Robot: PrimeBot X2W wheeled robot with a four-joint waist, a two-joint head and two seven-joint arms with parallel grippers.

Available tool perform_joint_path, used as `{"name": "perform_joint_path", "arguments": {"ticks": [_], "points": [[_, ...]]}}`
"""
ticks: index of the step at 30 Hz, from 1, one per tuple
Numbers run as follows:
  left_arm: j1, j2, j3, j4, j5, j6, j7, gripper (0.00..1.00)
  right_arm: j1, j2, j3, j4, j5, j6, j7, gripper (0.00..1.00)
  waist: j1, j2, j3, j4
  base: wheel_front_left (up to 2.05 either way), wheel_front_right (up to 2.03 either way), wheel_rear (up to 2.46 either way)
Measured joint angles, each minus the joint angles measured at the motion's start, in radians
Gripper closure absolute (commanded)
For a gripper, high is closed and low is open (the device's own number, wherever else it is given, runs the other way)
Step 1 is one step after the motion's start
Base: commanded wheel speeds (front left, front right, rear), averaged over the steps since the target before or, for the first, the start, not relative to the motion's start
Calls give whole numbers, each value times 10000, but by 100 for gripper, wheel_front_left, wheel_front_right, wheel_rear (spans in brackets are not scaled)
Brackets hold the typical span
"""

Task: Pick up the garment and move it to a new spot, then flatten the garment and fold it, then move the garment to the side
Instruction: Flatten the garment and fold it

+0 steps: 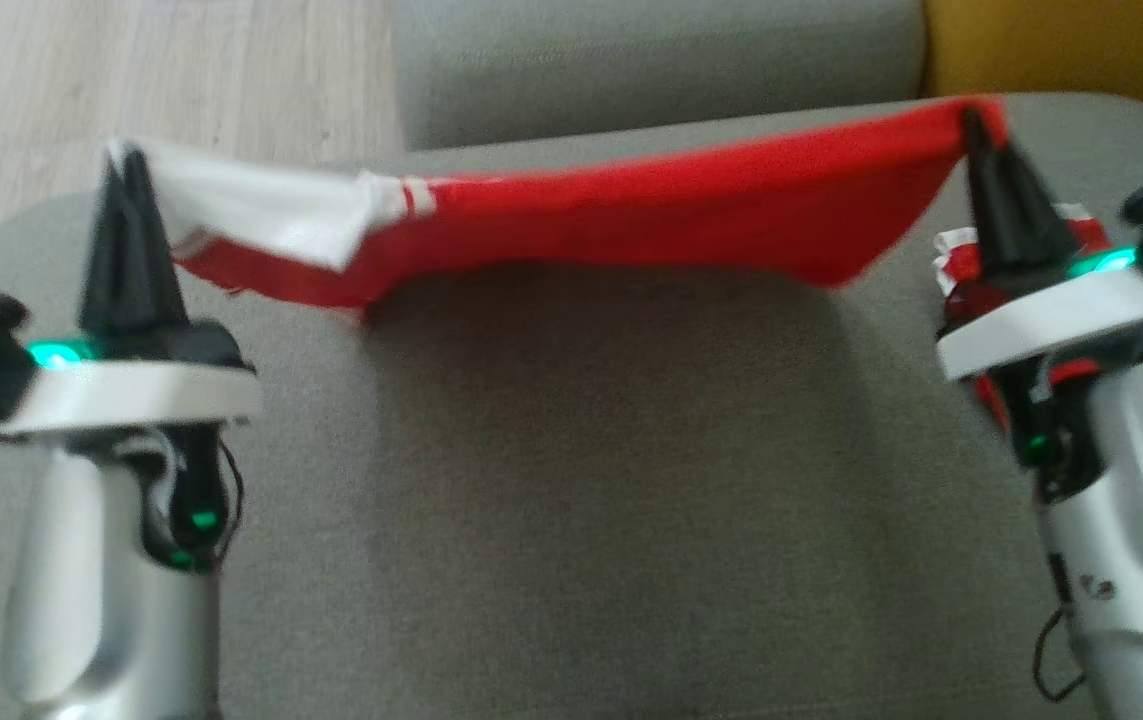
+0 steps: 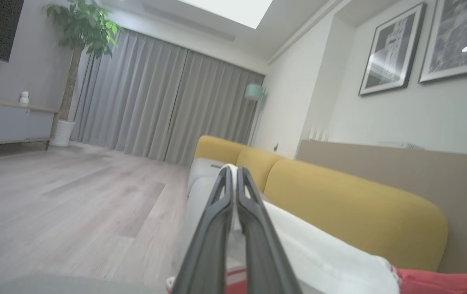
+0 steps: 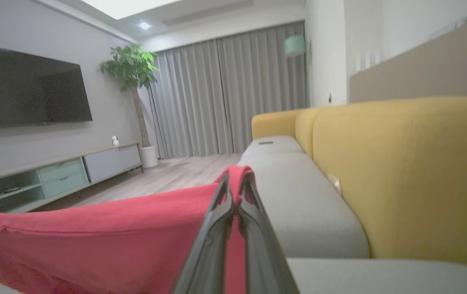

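The garment (image 1: 651,215) is red with a white part and red stripes at its left end. It hangs stretched between my two grippers above the grey sofa seat (image 1: 581,480). My left gripper (image 1: 126,160) is shut on the white corner, whose cloth (image 2: 319,253) trails off to the right of the left gripper (image 2: 233,171) in the left wrist view. My right gripper (image 1: 976,115) is shut on the red corner, and the red cloth (image 3: 94,241) sags to the left of the right gripper (image 3: 237,175) in the right wrist view. More red and white cloth (image 1: 961,255) bunches behind the right wrist.
A second grey seat cushion (image 1: 651,60) lies beyond, with wooden floor (image 1: 131,80) at the far left. The yellow sofa back (image 3: 401,163) runs along the right. A TV cabinet (image 3: 53,171), a potted plant (image 3: 131,69) and grey curtains (image 3: 225,94) stand across the room.
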Motion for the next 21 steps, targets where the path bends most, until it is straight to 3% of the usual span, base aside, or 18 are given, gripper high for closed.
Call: {"name": "perform_joint_path", "arguments": {"ticks": [6, 13, 18, 21], "points": [[-503, -54, 146, -1804, -387, 98, 46, 100, 22, -104, -525, -2385, -151, 0, 1039, 100, 0, 0, -317, -148, 0, 0, 0], [-768, 23, 263, -3613, -901, 274, 1289, 100, 441, 75, -1430, -4629, -263, 0, 2675, 100, -1, 0, -92, -120, 0, 0, 0], [-1961, 493, 263, -3398, -955, 251, 2125, 100, 188, 117, -1565, -4878, -418, 0, 3352, 100, 1, 0, 431, -105, 0, 0, 0], [-3382, 886, 259, -2487, -1014, 148, 2596, 100, -731, 151, -1538, -4201, -261, 0, 3611, 100, 2, 0, 1021, -124, 0, 0, 0]]}}
